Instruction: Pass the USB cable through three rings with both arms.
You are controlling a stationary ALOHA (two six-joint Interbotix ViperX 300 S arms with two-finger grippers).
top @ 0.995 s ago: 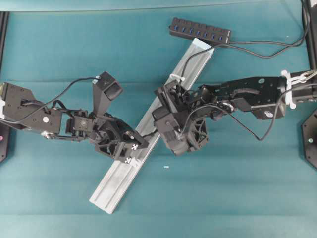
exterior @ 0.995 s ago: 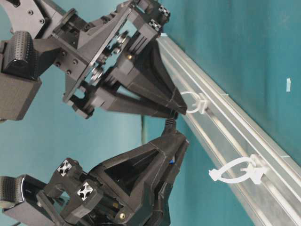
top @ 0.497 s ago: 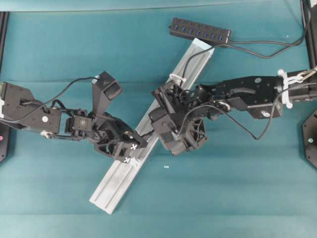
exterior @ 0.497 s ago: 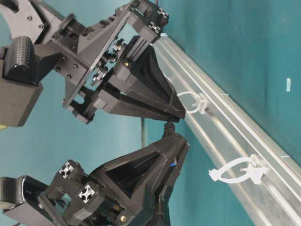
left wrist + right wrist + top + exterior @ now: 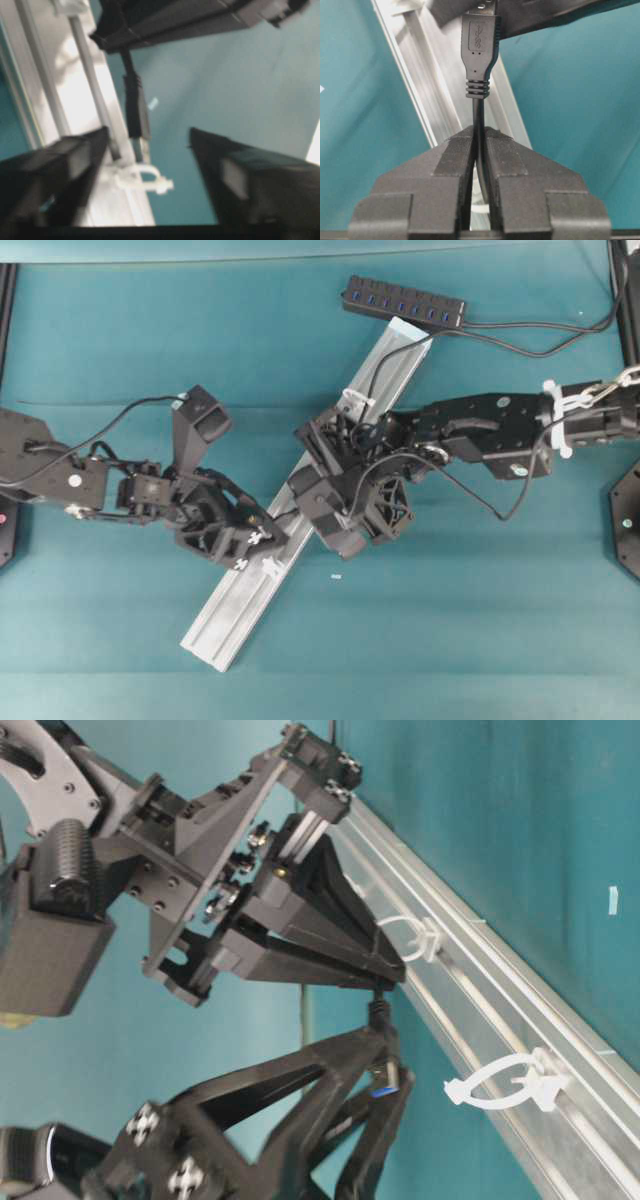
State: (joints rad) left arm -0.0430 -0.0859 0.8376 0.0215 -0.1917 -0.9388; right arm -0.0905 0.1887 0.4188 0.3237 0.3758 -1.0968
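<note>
left gripper (image 5: 150, 150) now spread, USB cable (image 5: 479, 45) black, ribbed

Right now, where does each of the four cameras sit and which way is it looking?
Overhead: above, looking down on both arms and the rail.
Table-level: low, along the rail, left gripper open.
Left wrist: between its fingers, seeing the plug.
Right wrist: over the right gripper pinching the USB cable.
Both wrist views share the plug.

— What's on my overhead?

— I see both arms meeting over the silver rail (image 5: 250, 585), left gripper (image 5: 262, 548) beside right gripper (image 5: 300, 502); black hub (image 5: 403, 302) up top.
</note>
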